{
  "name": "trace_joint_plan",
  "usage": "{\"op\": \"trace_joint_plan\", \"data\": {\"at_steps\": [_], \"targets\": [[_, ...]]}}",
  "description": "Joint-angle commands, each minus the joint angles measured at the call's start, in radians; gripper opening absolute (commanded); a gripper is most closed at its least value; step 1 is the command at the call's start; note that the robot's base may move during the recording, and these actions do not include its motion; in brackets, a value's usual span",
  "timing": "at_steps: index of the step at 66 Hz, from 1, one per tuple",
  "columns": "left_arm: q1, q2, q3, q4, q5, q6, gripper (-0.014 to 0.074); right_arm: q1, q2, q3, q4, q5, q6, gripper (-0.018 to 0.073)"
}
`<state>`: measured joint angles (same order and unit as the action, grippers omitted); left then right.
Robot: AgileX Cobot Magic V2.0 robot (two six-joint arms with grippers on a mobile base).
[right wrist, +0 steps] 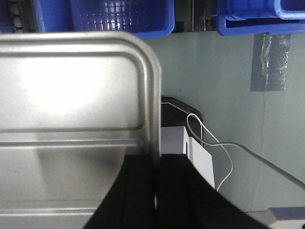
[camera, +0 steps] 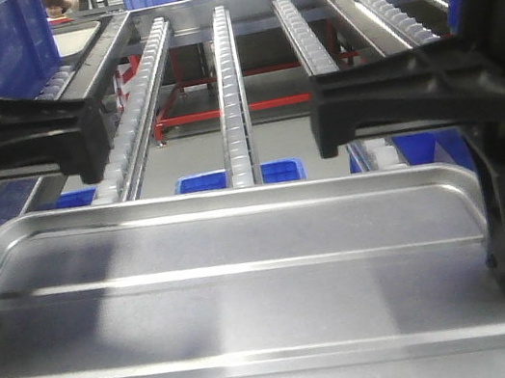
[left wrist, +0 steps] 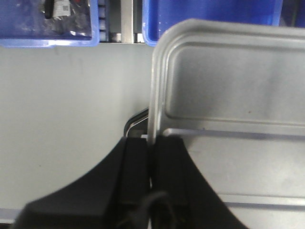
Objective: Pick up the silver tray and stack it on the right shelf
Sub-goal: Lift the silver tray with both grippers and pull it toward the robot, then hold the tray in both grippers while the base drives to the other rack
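Left wrist cam: left fingers (left wrist: 136, 176) pinching tray (left wrist: 228, 81) rim | right fingers (right wrist: 174, 191) pinching opposite rim | tip: stay level, move both sides together, land flat on shelf (camera: 229, 85)

Nothing here is legible to me. The only printed thing is a small white label (left wrist: 63, 6) lying in the blue bin (left wrist: 47, 29) at the top left of my left wrist view, and its dark marks are too blurred to read as letters or numbers.
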<state>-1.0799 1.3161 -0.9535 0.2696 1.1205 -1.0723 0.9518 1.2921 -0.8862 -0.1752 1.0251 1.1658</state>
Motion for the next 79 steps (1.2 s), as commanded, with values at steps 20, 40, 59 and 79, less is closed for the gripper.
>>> {"op": "trace_joint_plan", "data": {"at_steps": [20,40,59,79], "targets": [[-0.014,-0.081,0.016,-0.012,-0.084,-0.019,-0.0099,0.005,-0.035,-0.03,-0.038,-0.058,0.012,0.0052],[-0.014,-0.081,0.016,-0.012,-0.08,-0.019,-0.0099,0.005,-0.035,-0.031,-0.038,-0.071,0.012,0.0052],[-0.014,-0.081,0.016,-0.011,-0.075,-0.019,-0.0099,0.005,-0.035,-0.031,-0.038,-0.067,0.011,0.0052],[-0.014,-0.081,0.016,-0.011,-0.075,-0.019,-0.0099,0.005,-0.035,-0.031,-0.038,-0.064,0.011,0.0052]]}}
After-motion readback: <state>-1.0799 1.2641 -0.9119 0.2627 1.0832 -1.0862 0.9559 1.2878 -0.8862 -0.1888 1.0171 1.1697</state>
